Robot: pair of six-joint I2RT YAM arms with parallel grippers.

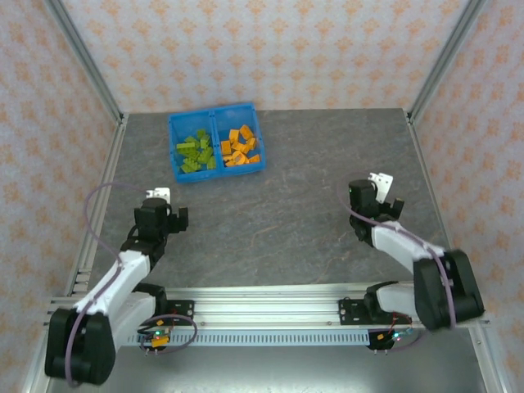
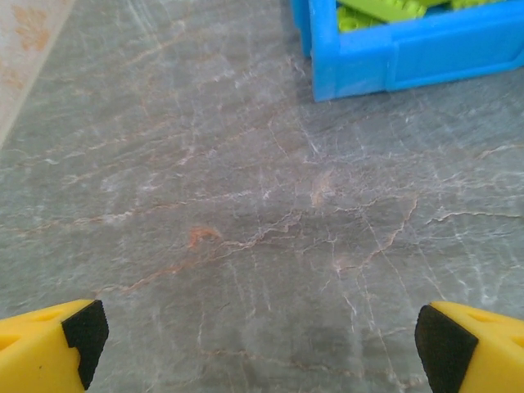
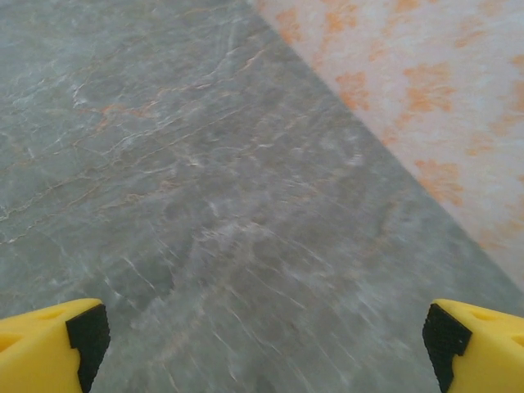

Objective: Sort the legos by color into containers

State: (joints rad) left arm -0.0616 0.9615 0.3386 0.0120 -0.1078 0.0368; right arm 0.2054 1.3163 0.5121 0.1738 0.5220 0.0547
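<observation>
Blue bin [image 1: 221, 173] holding legos [image 1: 240, 146] | ahead of left jaws, far from right jaws | both jaws wide; empty

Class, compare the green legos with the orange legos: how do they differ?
Colour: green legos are lime, orange legos orange. Place: green legos lie in the left compartment of the blue bin, orange legos in the right. Both piles sit loose inside that bin.

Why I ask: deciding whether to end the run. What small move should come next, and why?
Probably park both arms: every brick in sight sits in the blue bin, green legos left, orange legos right, and the left tool and right tool stand open, empty.
</observation>
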